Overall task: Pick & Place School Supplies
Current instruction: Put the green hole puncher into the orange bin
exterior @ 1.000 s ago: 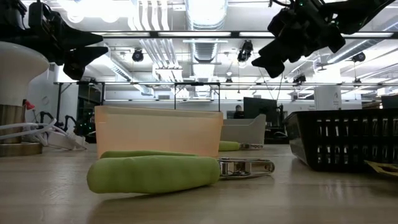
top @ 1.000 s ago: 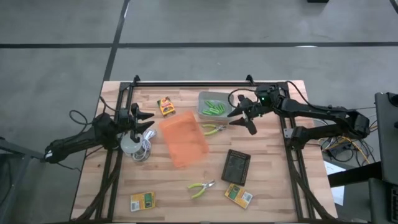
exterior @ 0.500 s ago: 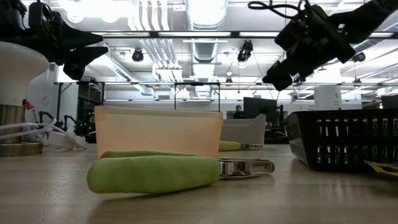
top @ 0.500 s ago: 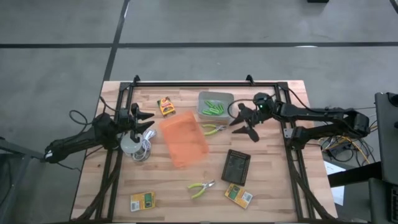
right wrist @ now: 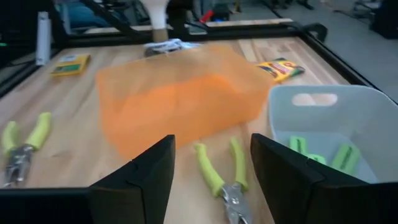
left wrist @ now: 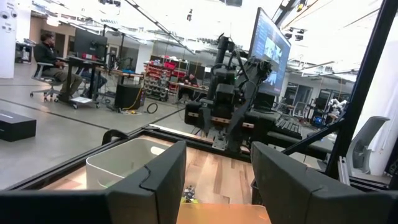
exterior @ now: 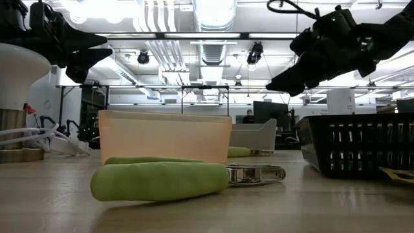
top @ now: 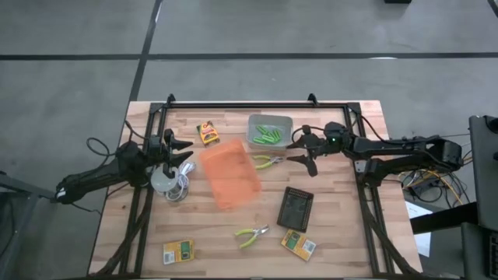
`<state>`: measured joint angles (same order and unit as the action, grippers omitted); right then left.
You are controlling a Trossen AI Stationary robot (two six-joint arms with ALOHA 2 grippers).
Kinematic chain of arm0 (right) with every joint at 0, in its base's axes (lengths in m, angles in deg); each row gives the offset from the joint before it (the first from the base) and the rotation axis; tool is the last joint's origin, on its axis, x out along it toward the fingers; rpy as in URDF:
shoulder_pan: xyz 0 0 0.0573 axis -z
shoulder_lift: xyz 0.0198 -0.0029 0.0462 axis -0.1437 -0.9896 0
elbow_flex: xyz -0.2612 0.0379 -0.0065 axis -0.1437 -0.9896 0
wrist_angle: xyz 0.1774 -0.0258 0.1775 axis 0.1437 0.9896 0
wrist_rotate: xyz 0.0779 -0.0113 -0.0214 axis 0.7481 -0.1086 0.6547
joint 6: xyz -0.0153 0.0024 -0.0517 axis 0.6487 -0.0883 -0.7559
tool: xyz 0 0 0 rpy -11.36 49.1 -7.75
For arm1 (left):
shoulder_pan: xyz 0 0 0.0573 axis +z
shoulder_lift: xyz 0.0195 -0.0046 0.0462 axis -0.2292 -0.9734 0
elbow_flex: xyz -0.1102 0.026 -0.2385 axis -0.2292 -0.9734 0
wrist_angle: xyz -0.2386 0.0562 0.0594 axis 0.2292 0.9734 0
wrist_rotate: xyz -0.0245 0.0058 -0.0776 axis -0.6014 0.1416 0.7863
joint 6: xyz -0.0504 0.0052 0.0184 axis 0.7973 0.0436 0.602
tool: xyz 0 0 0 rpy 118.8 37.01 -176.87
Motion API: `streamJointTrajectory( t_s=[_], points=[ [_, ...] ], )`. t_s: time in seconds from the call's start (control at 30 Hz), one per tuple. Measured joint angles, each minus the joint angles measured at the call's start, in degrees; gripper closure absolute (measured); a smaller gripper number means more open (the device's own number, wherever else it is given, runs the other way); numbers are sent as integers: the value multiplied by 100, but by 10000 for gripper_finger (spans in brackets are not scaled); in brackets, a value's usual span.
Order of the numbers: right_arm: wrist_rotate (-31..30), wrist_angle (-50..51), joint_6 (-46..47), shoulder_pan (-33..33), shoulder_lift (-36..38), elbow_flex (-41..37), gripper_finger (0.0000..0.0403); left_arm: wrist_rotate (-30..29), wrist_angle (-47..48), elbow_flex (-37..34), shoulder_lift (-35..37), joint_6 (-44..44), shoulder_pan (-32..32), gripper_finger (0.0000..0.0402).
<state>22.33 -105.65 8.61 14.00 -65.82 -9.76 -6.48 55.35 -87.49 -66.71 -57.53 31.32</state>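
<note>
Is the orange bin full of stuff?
No, in the high view the orange bin looks empty, while the green markers lie in the grey bin beside it.

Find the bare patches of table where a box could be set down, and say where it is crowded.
Free: bare wood between the orange bin and the lower-left printed box; also the strip right of the black basket. Crowded: the middle back, where the grey bin, nearby pliers and the right tool, open, cluster. The left tool waits over the white round thing.

Lime-green plastic marker sticks lie in a pale grey plastic bin; the translucent plastic bin is orange. Two metal pliers have green handles, on a light striped wooden bench.
</note>
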Motion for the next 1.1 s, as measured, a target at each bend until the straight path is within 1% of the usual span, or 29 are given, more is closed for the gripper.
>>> streamJointTrajectory(
  t_s=[0.13,0.3,0.43,0.57,0.73,0.9,1.03,1.1],
  points=[
    [-35,7,-32,0,-360,143,187,1,0,-1,2,1,2,213],
    [-31,1,-26,0,-1276,440,182,1,2,-1,2,1,0,213],
    [249,-2,-65,0,-1950,675,181,-1,2,0,2,1,2,213],
    [270,-52,-310,-2,-2358,810,181,-1,0,-1,2,1,0,214],
    [260,-51,-584,0,-2585,869,181,-1,0,-1,2,1,2,214],
    [247,37,-838,0,-2610,861,181,-1,0,-1,2,1,0,214],
    [-49,51,-928,-2,-2597,850,181,0,0,0,2,1,1,213],
    [-68,58,-931,-2,-2545,843,181,0,1,1,2,1,1,214]
  ],
)
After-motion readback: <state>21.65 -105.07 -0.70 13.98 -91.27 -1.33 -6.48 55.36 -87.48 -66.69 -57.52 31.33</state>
